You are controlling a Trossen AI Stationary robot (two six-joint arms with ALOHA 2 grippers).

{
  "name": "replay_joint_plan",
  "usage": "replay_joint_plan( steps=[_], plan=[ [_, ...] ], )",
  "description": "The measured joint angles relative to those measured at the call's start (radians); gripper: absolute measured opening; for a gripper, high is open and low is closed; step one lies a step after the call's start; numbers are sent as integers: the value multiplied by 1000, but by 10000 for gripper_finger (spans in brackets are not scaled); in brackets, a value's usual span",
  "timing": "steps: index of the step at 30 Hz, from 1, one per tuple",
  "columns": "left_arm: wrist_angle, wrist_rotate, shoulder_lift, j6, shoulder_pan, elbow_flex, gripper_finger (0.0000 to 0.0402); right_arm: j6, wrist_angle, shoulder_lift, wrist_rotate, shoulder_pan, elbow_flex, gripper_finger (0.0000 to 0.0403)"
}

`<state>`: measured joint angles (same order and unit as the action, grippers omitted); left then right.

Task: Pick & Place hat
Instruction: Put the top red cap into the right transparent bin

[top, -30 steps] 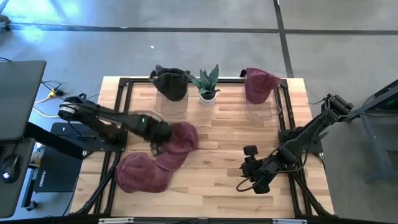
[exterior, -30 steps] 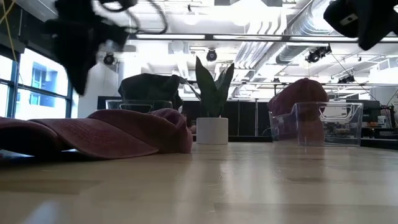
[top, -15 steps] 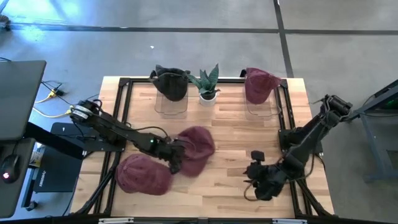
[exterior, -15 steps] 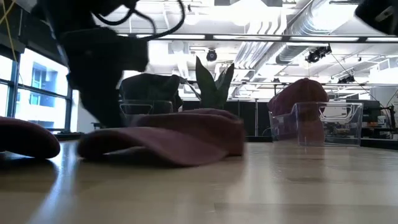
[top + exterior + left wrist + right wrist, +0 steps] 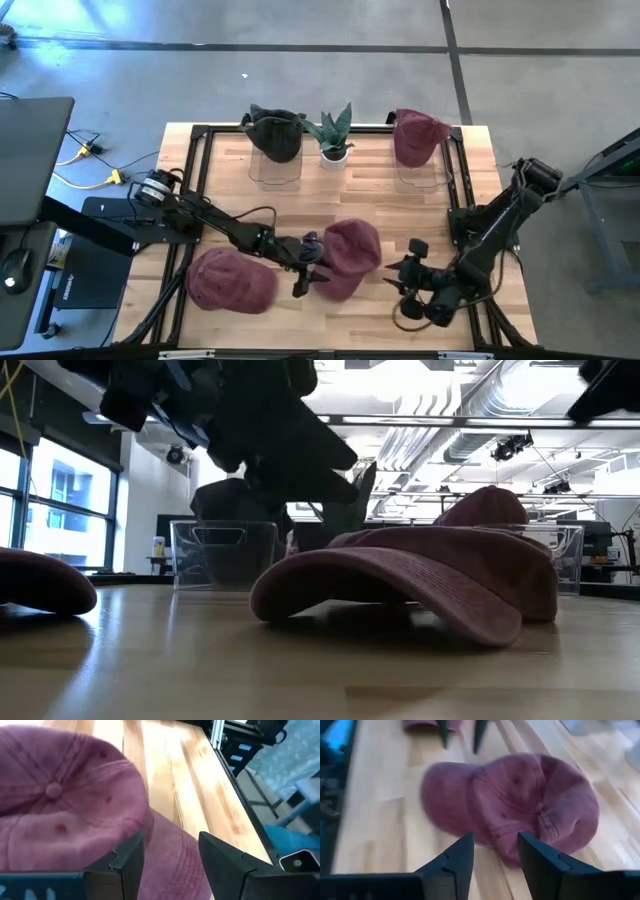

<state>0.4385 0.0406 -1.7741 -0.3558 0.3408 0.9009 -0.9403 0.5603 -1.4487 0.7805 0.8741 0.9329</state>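
A faded maroon cloth baseball cap [image 5: 350, 252] lies on the pale wooden slatted table [image 5: 360, 200], a little right of centre toward the near edge, its crown toward the back and its brim toward the front. The left gripper [image 5: 310, 270] sits just beside the cap's left side, low over the table. In the left wrist view its two dark fingers [image 5: 127, 865] stand apart over the cap's brim; whether they touch the cloth cannot be told. The right gripper [image 5: 412, 283] hovers just right of the cap, clear of it, its fingers [image 5: 462, 855] spread and empty, pointing at the cap. A second maroon cap [image 5: 232, 280] rests near the front left corner. At the back stand clear plastic bins [image 5: 275, 160], one holding a black cap [image 5: 273, 130], one another maroon cap [image 5: 418, 135], with a small potted plant [image 5: 333, 135] between.
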Motion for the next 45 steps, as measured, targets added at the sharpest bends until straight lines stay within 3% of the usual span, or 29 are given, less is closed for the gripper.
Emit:
replay_joint_plan(
  steps=[5,9,14,18,25,27,35,41,45],
  plan=[
    [-52,12,2,63,0,22,181,-27,-3,-77,-19,-124,0,190],
    [-88,45,2,74,0,23,181,-24,14,-130,-104,-266,0,229],
    [-147,62,2,71,0,23,181,56,9,-230,-231,-411,0,233],
    [-150,61,2,62,0,23,181,109,-14,-296,-285,-473,0,190],
    [-151,71,2,44,0,23,181,179,-14,-332,-276,-501,1,26],
    [-163,72,19,48,0,23,181,209,-11,-326,-264,-500,2,11],
    [-188,153,121,131,-20,24,181,339,-85,-187,-290,-499,-44,7],
    [-234,288,189,241,-32,25,181,389,-404,62,-378,-501,-297,5],
    [-177,282,191,338,-63,24,181,401,-641,216,-425,-501,-473,3]
  ],
)
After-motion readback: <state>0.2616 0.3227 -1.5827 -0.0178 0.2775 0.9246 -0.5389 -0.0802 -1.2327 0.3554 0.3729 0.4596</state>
